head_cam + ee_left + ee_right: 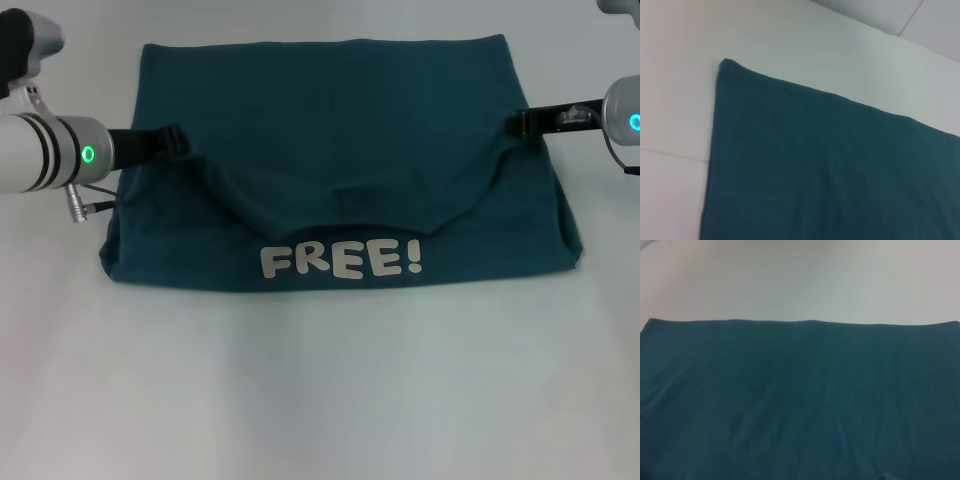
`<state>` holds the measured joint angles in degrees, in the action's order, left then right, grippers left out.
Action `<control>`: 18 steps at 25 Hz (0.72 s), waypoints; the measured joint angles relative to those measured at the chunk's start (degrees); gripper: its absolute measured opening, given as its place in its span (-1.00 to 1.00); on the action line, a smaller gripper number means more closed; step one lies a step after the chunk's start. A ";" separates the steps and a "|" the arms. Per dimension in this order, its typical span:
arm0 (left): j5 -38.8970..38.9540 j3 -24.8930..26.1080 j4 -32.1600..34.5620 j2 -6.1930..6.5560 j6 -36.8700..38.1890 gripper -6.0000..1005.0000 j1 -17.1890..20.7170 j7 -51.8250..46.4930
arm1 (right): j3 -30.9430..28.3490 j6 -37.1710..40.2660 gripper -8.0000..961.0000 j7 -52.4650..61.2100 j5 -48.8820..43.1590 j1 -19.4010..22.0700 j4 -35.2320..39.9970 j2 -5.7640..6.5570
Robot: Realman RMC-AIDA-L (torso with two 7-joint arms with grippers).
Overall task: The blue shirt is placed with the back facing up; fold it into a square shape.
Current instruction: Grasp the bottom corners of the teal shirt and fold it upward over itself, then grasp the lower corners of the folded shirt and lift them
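Note:
The blue shirt (330,110) lies on the white table, its near part turned over so the white "FREE!" lettering (340,262) faces up along the front fold. The turned-over layer sags in a curve between the two grippers. At the shirt's left edge my left gripper (178,140) pinches one corner of that layer. Over at the right edge my right gripper (522,123) pinches the other corner. Plain teal cloth of the shirt (815,165) fills much of the left wrist view, and the shirt (800,400) does the same in the right wrist view, with no fingers showing.
White table (320,400) surrounds the shirt, with a wide bare strip in front of it. A seam in the table surface (670,154) runs beside the shirt's far corner. A cable plug (78,206) hangs under the left wrist.

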<state>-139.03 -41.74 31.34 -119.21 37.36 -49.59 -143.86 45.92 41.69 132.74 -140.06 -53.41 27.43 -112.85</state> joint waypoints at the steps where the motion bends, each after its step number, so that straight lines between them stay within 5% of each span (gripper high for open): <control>1: -0.01 0.07 -0.04 0.06 0.05 -0.79 0.03 -0.53 | 0.03 -0.04 -0.64 0.46 -0.25 0.06 -0.07 0.05; 5: 0.00 0.17 0.05 0.36 0.20 -0.43 0.56 -2.68 | -0.26 -0.28 -0.63 3.22 -1.61 0.76 0.26 0.35; 10: 0.08 0.43 5.03 0.48 0.70 -0.19 5.23 -9.06 | -2.50 3.25 -0.13 3.80 -0.03 3.25 2.60 1.78; 18: 7.18 0.43 13.54 -0.30 10.36 0.09 13.59 -9.12 | -6.49 20.60 0.24 1.50 12.60 10.86 7.82 3.87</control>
<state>-131.85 -41.31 44.88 -119.51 47.72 -36.00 -152.98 39.42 62.29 134.25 -127.46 -42.55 35.25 -108.98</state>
